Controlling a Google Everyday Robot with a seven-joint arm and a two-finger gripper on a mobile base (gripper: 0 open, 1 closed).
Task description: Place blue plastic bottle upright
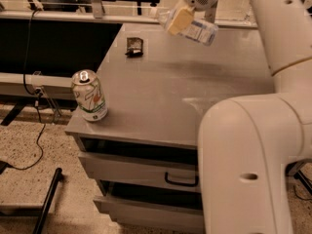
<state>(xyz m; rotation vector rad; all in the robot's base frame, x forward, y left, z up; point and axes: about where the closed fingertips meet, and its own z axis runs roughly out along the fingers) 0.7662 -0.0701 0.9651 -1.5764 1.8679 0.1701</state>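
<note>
The white arm (253, 145) is arching from the lower right up to the top of the view, with its wrist bending leftward. The gripper (178, 19) is hanging at top centre, apparently clamping the tilted bottle (201, 31) in its fingers.

Warm dim light, tabletop (161, 96) sheen beneath raised claw (178, 21)

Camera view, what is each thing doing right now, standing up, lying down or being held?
gripper: shut on the blue plastic bottle, above the far side of the table
blue plastic bottle: held, tilted, off the table
soda can: upright, near the table's front left corner
small dark object: lying flat on the table
</note>
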